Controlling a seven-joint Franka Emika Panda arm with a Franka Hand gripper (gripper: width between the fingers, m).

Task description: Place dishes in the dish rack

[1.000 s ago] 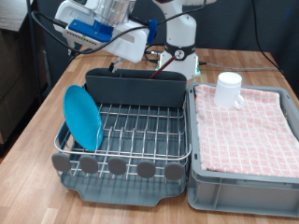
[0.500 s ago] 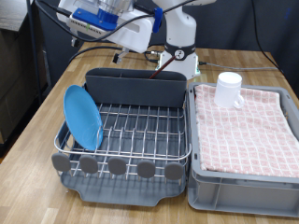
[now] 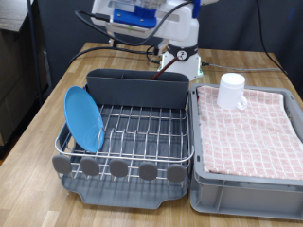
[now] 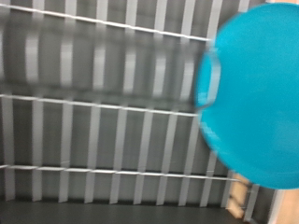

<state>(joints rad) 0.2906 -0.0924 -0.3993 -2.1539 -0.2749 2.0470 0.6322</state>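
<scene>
Round, smooth light-blue plate (image 3: 83, 118) stands on edge in the silver wire-grid dish rack (image 3: 142, 132), at the exterior view's left. White mug (image 3: 232, 91) sits upside down on pink checkered cloth (image 3: 251, 128) inside grey crate (image 3: 246, 189), beside the rack. Arm raised high above rack; gripper (image 3: 133, 17) near the exterior view's top, fingers open. Wrist view, blurred: plate (image 4: 257, 89) over grid wires.

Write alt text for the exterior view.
A round light-blue plate stands on edge in a silver wire-grid dish rack on a wooden table. A white mug sits on pink checkered cloth in a grey crate beside it.
</scene>
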